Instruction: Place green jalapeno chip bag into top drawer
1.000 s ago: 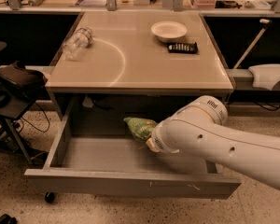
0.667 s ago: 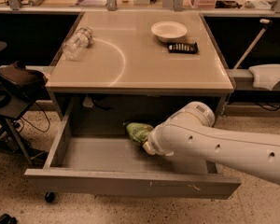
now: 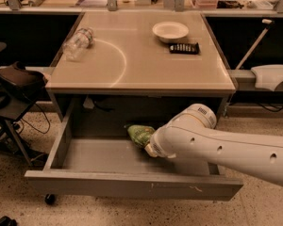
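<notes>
The top drawer [image 3: 108,182] is pulled out wide open under the beige-topped table [image 3: 141,65]. The green jalapeno chip bag [image 3: 139,134] shows inside the drawer near its back middle, partly hidden by my white arm. My gripper [image 3: 149,145] is at the end of the arm, right against the bag; the wrist hides it, so I cannot tell whether the bag rests on the drawer floor or hangs from the gripper.
On the table lie a clear plastic bottle [image 3: 78,42] at the left, a white bowl [image 3: 170,31] and a black remote-like object [image 3: 184,48] at the right. A dark chair [image 3: 9,81] stands left of the drawer. A white machine part [image 3: 271,75] sits at the right.
My arm has moved slightly down. The bag stays at about the same spot in the drawer's back middle.
</notes>
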You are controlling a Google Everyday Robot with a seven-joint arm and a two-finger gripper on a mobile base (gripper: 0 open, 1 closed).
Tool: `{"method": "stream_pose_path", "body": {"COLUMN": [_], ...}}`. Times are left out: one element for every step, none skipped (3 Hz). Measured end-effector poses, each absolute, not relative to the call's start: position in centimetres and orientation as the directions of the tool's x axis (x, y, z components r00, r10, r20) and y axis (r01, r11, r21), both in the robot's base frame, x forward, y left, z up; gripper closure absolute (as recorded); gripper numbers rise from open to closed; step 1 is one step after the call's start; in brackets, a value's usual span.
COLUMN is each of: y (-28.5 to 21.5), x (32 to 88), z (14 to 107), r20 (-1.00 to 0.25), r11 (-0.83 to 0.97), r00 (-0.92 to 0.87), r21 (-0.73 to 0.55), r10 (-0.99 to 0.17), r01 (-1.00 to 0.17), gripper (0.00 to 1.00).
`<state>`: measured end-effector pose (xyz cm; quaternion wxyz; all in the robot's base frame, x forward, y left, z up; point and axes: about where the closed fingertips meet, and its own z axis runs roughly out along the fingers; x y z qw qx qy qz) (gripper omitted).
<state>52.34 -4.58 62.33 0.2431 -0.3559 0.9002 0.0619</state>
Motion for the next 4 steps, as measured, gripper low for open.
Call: {"method": "stream_pose_path", "body": {"y": [-4.58, -4.58, -4.58, -4.58], "x": [52.34, 52.34, 52.34, 52.34], "z": [62.33, 62.33, 62.33, 62.33], "r20": [-0.482, -0.482, -0.482, -0.482], "r11": [0.739, 0.739, 0.739, 0.739], "r00": [-0.628, -0.628, -0.628, -0.628], "r21": [-0.062, -0.062, -0.062, -0.062], "r10": [-0.611, -0.611, -0.611, -0.611], "r01": [-0.671, -0.671, -0.671, -0.671], "gripper": [0.35, 0.12, 0.00, 0.00]}}
